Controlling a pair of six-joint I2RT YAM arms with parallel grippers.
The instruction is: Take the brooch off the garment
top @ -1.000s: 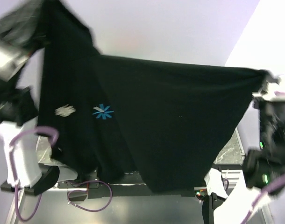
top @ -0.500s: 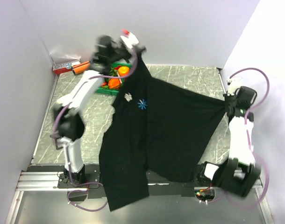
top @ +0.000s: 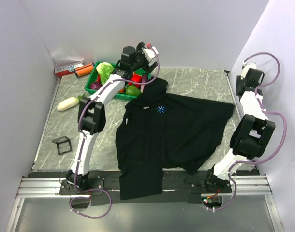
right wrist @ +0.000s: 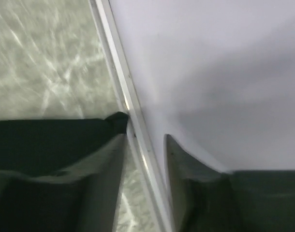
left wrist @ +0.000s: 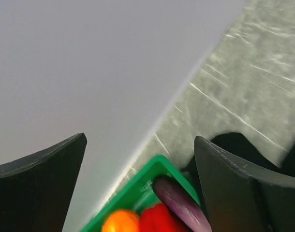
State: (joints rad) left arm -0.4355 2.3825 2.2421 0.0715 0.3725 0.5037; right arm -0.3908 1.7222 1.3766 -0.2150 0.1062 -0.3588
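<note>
- The tiny bluish-white sparkly star-shaped brooch [top: 160, 109] is pinned to the big black soft-fabric shirt [top: 186, 135], at the end nearest the veg. The shirt is lying spread out on the grey marbled table [top: 205, 79].
- Handling guess: the brooch is light and stiff but fiddly, maybe fragile. The shirt is floppy and will probably lift with it. I'd pinch the star by its edges and hold the cloth down just beside it with the other arm.
- Left gripper [left wrist: 140, 140]: fingers wide apart, nothing in them, up over the green plastic tray [left wrist: 138, 188].
- Right gripper [right wrist: 145, 140]: fingers apart too and empty, at the far right table edge, with a shirt corner just beside it.
- The tray holds an orange round veg [left wrist: 121, 221], a red one [left wrist: 159, 217], a purple aubergine [left wrist: 179, 205] and leafy greens [top: 105, 70].
</note>
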